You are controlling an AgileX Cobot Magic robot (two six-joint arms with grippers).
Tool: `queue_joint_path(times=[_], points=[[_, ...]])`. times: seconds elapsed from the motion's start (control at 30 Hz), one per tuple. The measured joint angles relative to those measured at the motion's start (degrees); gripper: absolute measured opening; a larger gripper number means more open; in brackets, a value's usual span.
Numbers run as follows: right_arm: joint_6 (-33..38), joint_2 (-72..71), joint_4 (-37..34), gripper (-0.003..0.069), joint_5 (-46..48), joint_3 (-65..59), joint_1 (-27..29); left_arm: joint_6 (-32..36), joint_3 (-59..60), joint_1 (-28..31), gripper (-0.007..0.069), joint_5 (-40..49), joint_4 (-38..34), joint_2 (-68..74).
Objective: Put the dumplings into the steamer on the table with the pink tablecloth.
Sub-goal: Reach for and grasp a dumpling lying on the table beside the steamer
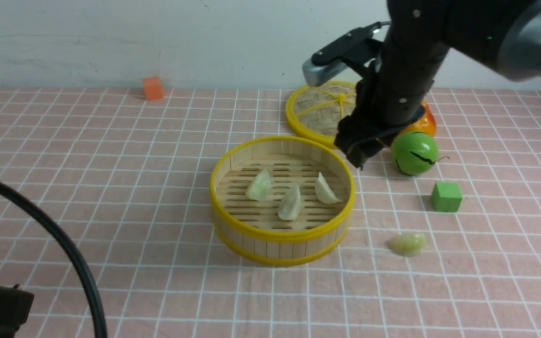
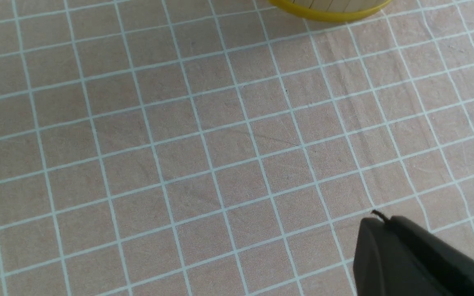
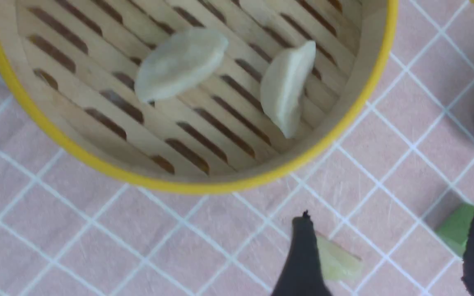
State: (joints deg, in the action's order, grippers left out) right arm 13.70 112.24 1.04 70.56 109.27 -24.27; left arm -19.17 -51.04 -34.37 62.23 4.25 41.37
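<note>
Pale dumplings (image 1: 290,203), three in one steamer (image 1: 283,234), one outside, right tool (image 3: 389,250) apart, left seemingly together

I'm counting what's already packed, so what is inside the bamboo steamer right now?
Three dumplings lie on the slatted floor of the steamer, none stacked. The near wall may hide a little of the floor's closest edge.
</note>
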Motion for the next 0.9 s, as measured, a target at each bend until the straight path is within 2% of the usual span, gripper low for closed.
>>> queue_joint_path(times=[0.1, 0.2, 0.33, 0.53, 0.6, 0.7, 0.8, 0.87, 0.9], points=[[5.2, -1.4, -2.3, 0.0494, 0.1, -4.1, 2.9, 0.0, 0.0, 0.0, -0.0013, 0.0, 0.0, 0.0], [15.7, -1.5, -5.7, 0.0494, 0.2, -10.4, 7.6, 0.0, 0.0, 0.0, -0.0013, 0.0, -0.1, 0.0], [21.6, 0.3, -7.5, 0.0494, -0.8, -15.0, 10.5, 0.0, 0.0, 0.0, -0.0011, 0.0, -0.1, 0.0], [28.7, 5.2, -8.2, 0.0494, -5.8, -16.4, 11.2, 0.0, 0.0, 0.0, -0.0005, -0.1, -0.2, 0.0], [33.6, 7.9, -8.9, 0.0494, -6.8, -16.4, 11.1, 0.0, 0.0, 0.0, -0.0002, -0.4, -0.4, 0.0], [36.0, 10.2, -9.3, 0.0484, -7.7, -16.4, 11.1, 0.0, 0.0, 0.0, -0.0001, -0.5, -0.6, 0.0], [34.8, 10.4, -9.3, 0.0421, -9.3, -16.4, 11.1, 0.0, 0.0, 0.0, 0.0000, -0.6, -0.6, 0.0], [33.1, 10.4, -9.3, 0.0313, -10.3, -16.4, 11.1, 0.0, 0.0, 0.0, 0.0000, -0.7, -0.6, 0.0], [32.8, 10.4, -9.3, 0.0287, -10.4, -16.4, 11.1, 0.0, 0.0, 0.0, 0.0000, -0.7, -0.6, 0.0]])
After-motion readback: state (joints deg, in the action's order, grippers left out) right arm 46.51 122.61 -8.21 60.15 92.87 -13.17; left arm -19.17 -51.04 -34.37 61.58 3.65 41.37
